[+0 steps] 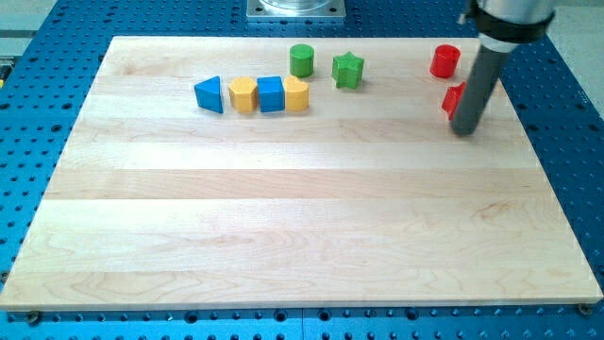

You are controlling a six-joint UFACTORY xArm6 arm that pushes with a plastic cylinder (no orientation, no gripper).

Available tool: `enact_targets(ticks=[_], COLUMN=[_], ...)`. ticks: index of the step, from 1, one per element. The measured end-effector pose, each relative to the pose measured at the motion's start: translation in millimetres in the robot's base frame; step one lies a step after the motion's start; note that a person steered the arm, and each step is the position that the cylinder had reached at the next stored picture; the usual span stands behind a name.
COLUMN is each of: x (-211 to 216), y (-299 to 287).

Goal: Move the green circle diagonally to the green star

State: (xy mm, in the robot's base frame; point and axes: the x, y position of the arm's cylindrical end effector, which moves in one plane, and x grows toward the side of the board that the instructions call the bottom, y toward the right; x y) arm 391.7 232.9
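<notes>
The green circle (pixel 301 59) stands near the view's top, just left of the green star (pixel 347 69), with a small gap between them. The star sits slightly lower in the view than the circle. My tip (pixel 463 129) is far to the view's right of both green blocks, at the lower end of the dark rod. It touches or nearly touches a red block (pixel 453 98) that the rod partly hides.
A row of blocks runs from the left to just in front of the green circle: blue triangle (pixel 209 94), yellow block (pixel 243 95), blue cube (pixel 271 93), yellow block (pixel 296 94). A red cylinder (pixel 445 60) stands at the top right. The wooden board (pixel 302 227) lies on a blue perforated table.
</notes>
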Motion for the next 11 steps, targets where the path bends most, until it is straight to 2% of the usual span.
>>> enact_targets(ticks=[2,3,4,5,6,7,9,11], x=[-29,37,23,-16,-48,-56,-115,-116], y=[0,-31,-107,-147,-152,-193,-206,-251])
